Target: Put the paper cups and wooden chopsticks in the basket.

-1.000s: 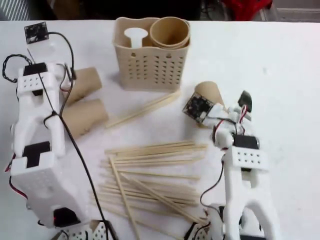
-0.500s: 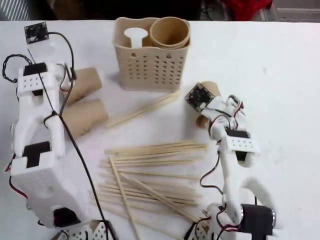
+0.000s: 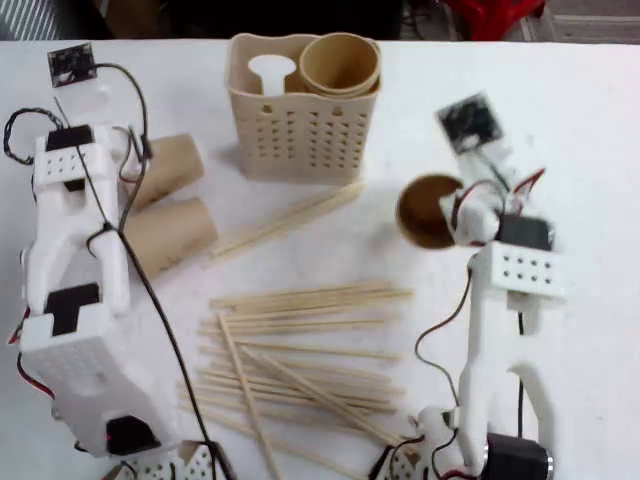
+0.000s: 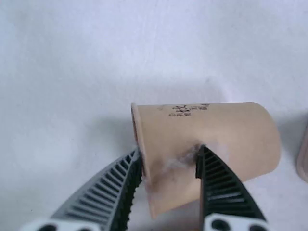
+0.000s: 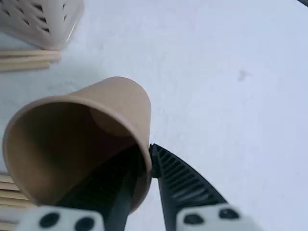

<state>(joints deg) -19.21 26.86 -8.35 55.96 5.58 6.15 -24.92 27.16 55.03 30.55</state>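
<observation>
Near the left edge of the worktop [image 3: 590, 110] stands the left arm [image 3: 75, 240]. Just beside it two paper cups lie on their sides: the far cup [image 3: 165, 165] and the near cup [image 3: 172, 235], close to each other. The left wrist view shows the left end effector [image 4: 168, 153] over a lying cup [image 4: 216, 139]; I cannot tell which of the two it is. Its fingers are partly open. One finger is at the rim of the cup and the other is over the middle of the wall, so they do not close around it.

At the middle of the far edge stands the basket [image 3: 300, 135]. In its right part is a stacked cup [image 3: 340, 62], upright with the mouth up. In front of the basket a pair of chopsticks [image 3: 290, 218] lies slanted on the worktop, its right end near the basket's right front corner. Toward the near edge, in the middle, lies a loose pile of chopsticks [image 3: 300, 345], some of them crossing others.

To the right of the basket and apart from it, the right end effector [image 5: 144, 154] holds the held cup [image 5: 110, 106]. The fingers are closed on the wall at the rim, one inside the cup and one outside. In the high view its mouth faces up. The right arm [image 3: 505, 300] reaches there from the near edge.
</observation>
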